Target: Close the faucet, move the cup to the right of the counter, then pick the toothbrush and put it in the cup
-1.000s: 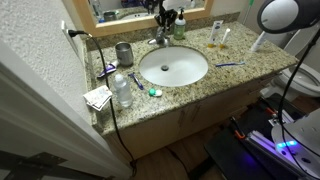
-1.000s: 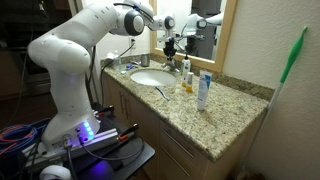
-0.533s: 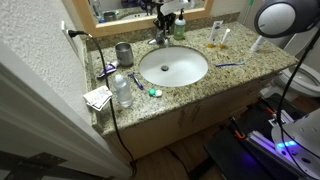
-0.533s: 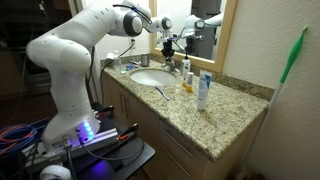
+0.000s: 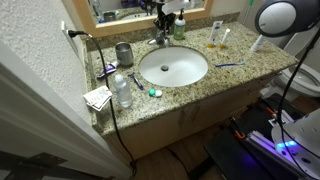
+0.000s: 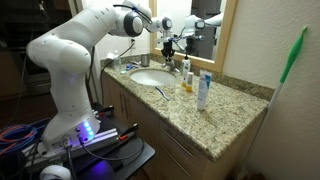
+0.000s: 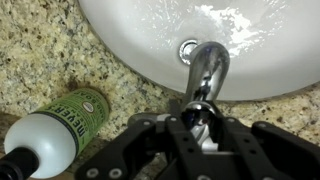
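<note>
My gripper [image 7: 200, 120] stands over the faucet [image 7: 206, 68], its two black fingers shut on the chrome lever handle behind the curved spout. The spout reaches out over the white sink basin [image 7: 250, 45]. In both exterior views the gripper [image 5: 163, 22] [image 6: 167, 44] hangs at the back of the counter [image 5: 240, 76], just above the faucet [image 5: 160, 40]. The dark grey cup [image 5: 124, 54] stands upright left of the basin. A thin blue toothbrush [image 5: 229, 65] [image 6: 160, 92] lies flat on the granite on the basin's other side.
A green soap bottle [image 7: 62, 125] [image 5: 180, 28] stands close beside the faucet. A clear water bottle [image 5: 121, 90], a purplish brush [image 5: 107, 70] and papers sit near the cup. An amber bottle [image 5: 216, 35] and a white tube [image 5: 257, 42] are at the far end.
</note>
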Robot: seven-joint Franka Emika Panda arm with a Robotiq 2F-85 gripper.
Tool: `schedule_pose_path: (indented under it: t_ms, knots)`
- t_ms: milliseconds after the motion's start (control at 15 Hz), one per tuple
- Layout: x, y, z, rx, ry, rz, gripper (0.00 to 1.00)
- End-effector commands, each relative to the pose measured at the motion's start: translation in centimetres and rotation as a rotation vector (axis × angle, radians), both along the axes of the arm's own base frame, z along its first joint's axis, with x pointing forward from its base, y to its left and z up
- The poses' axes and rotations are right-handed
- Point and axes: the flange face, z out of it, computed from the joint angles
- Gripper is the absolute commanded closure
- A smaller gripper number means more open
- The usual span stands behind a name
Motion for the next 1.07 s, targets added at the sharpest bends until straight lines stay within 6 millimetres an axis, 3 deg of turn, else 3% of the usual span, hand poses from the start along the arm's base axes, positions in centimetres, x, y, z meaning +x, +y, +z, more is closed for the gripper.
schedule_pose_path:
  t_ms: [0,67,267,333,467,800,867,1000]
  knots:
    - [0.0,-0.1,0.0,0.004,0.001,0.002,0.93]
    - [0.1,-0.2,0.2,0.003,-0.005,-0.009,0.71]
    - [0.1,-0.2,0.2,0.002,-0.006,-0.015,0.71]
    - [0.1,-0.2,0.2,0.001,-0.006,-0.016,0.46]
    - [0.1,-0.2,-0.8,0.033,0.018,0.010,0.41]
    - [0.5,0.1,-2.2,0.118,0.011,0.003,0.07]
    - [0.2,0.5,-2.1,0.072,0.016,0.003,0.24]
    - [0.3,0.4,-2.5,0.085,0.018,-0.002,0.10]
